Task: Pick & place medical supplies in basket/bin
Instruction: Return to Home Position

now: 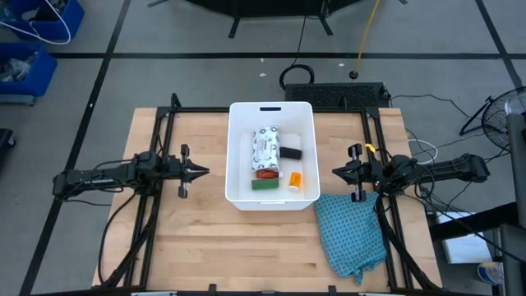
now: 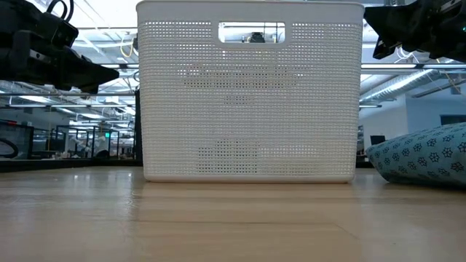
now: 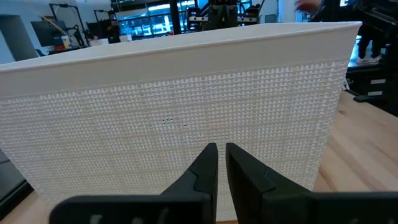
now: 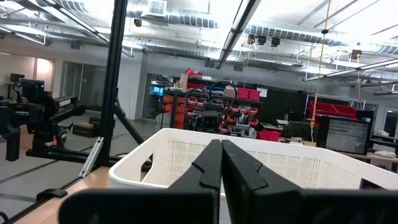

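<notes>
The white plastic bin [image 1: 238, 177] stands in the middle of the table. Inside it lie a white patterned packet [image 1: 265, 146], a black block [image 1: 290, 152], a red bottle [image 1: 265, 173], a green flat bar [image 1: 265, 184] and an orange vial [image 1: 294, 180]. The white little bottle does not show. My left gripper [image 1: 205, 172] hovers left of the bin, shut and holding nothing; in its wrist view the fingers [image 3: 222, 163] point at the bin wall [image 3: 186, 112]. My right gripper [image 1: 335, 173] hovers right of the bin, shut and holding nothing [image 4: 221, 155].
A teal patterned cloth [image 1: 352, 234] lies crumpled on the table's near right part, below my right arm; it also shows in the low view [image 2: 426, 156]. Bare wood [image 1: 197, 247] stretches in front of the bin. A black metal frame [image 1: 164, 123] borders the table.
</notes>
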